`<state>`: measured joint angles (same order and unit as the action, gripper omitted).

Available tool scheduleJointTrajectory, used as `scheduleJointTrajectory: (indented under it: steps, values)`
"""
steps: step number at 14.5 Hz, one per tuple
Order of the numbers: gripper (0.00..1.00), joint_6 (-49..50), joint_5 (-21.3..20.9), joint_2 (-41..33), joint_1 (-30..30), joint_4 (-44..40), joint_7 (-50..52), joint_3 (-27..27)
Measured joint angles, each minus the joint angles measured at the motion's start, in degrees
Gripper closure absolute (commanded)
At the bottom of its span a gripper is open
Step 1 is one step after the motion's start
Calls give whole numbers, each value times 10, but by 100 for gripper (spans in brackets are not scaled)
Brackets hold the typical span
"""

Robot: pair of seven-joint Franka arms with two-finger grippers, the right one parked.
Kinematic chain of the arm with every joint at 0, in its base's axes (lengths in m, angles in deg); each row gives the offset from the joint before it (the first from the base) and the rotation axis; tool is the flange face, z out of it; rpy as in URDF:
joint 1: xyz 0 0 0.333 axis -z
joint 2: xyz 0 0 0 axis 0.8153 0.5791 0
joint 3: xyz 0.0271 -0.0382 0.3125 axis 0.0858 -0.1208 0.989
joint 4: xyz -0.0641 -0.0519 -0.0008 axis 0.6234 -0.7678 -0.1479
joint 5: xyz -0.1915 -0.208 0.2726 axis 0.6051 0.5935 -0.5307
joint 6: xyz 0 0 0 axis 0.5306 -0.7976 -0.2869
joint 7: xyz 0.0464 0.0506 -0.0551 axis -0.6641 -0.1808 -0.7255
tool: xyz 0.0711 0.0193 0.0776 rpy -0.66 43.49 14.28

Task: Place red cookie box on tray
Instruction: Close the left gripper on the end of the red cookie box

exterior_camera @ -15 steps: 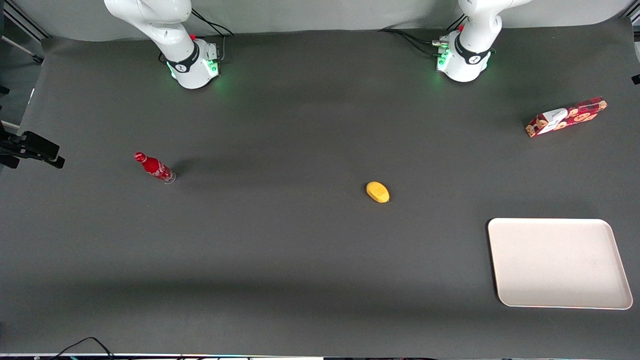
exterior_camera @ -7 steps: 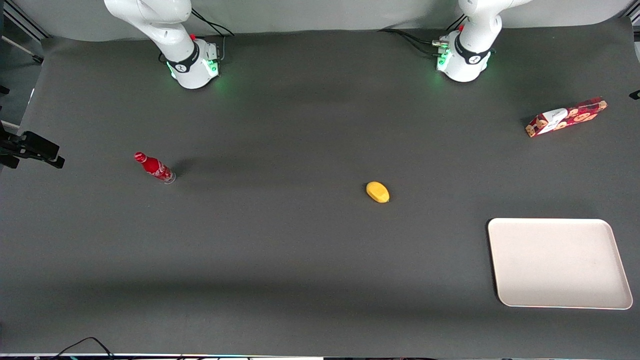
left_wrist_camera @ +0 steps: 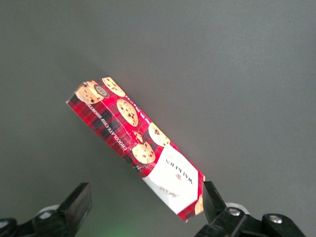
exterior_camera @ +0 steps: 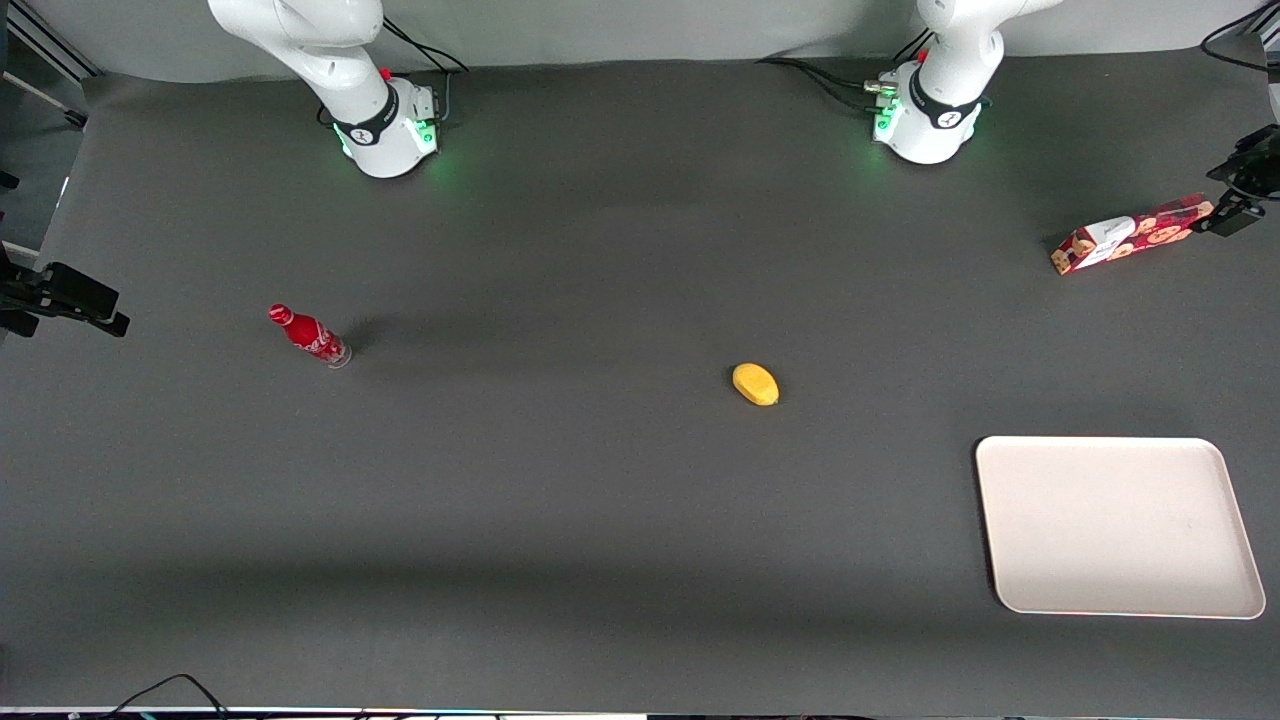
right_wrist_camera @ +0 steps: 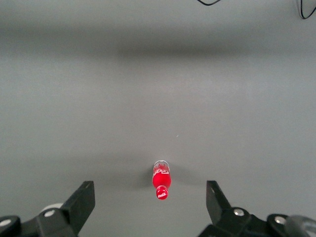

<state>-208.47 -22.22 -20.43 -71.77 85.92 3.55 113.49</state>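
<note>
The red cookie box [exterior_camera: 1130, 235] lies flat on the dark table toward the working arm's end, a long tartan carton with cookie pictures and a white label. My gripper [exterior_camera: 1232, 205] hangs above the box's end that is farthest from the parked arm. In the left wrist view the gripper [left_wrist_camera: 145, 203] is open, its fingers wide apart, and the box [left_wrist_camera: 133, 143] lies below it on a slant, its white label end close to one finger [left_wrist_camera: 212, 197]. The cream tray [exterior_camera: 1120, 525] sits nearer the front camera than the box, with nothing on it.
A yellow fruit [exterior_camera: 755, 384] lies near the table's middle. A small red bottle [exterior_camera: 310, 336] stands toward the parked arm's end, also seen as the bottle [right_wrist_camera: 161, 180] in the right wrist view. The box lies close to the table's edge.
My gripper has come into the front view from the working arm's end and now hangs over the box's end. The box, tray, fruit and bottle have not moved.
</note>
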Motion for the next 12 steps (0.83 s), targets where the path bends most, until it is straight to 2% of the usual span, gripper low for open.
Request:
scheduleJointTrajectory:
  steps: [4, 12]
  values:
    - [0, -123, 0, 3, -3, 76, 2, 50]
    - [0, -267, 0, 54, -4, 139, 2, 98]
